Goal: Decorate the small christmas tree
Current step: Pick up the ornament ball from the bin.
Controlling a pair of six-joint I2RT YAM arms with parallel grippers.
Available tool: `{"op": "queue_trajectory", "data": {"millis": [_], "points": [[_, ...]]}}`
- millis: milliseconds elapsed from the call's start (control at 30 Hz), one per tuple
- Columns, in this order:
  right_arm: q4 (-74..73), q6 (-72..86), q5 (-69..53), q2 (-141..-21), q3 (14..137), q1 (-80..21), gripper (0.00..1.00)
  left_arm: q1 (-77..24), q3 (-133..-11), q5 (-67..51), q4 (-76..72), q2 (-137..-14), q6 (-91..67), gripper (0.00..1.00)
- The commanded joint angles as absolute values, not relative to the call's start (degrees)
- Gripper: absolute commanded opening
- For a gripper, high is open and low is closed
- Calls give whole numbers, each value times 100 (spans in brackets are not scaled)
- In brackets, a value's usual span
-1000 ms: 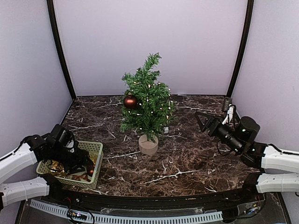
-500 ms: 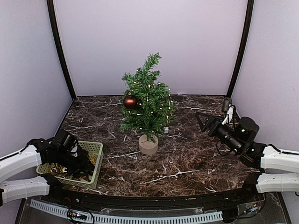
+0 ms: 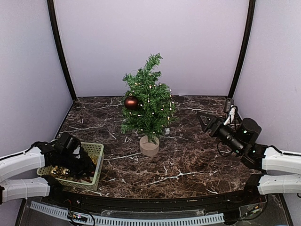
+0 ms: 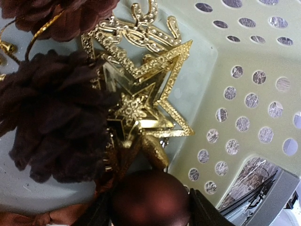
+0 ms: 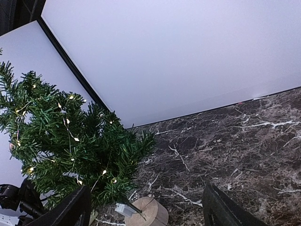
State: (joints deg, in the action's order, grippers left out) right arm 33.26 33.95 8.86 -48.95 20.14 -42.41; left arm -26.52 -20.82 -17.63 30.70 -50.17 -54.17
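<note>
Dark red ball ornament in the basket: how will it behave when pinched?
The ball ornament looks smooth and glossy, so it probably slips and would roll if dropped. The gold star lies right beside it, so lifting might drag that along.

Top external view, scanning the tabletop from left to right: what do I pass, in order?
green basket → small christmas tree → right gripper
</note>
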Motion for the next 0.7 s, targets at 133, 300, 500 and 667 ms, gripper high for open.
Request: {"op": "queue_trajectory", "data": {"millis": [133,300,500,667], "points": [[3596,3445,884,-4974,2005,-4203,80,-2663,-2334,-1134,3286,-4834,-5165,52],[3591,3385,820,-5035,2136,-4208,79,-2663,-3011,-497,3881,-4488,-4910,50],[3589,3359,740,-5100,2235,-4204,79,-2657,-3927,80,4640,-4300,-4528,50],[3589,3302,524,-5141,2338,-4203,77,-2663,-4414,-162,4660,-4055,-4104,50]]}}
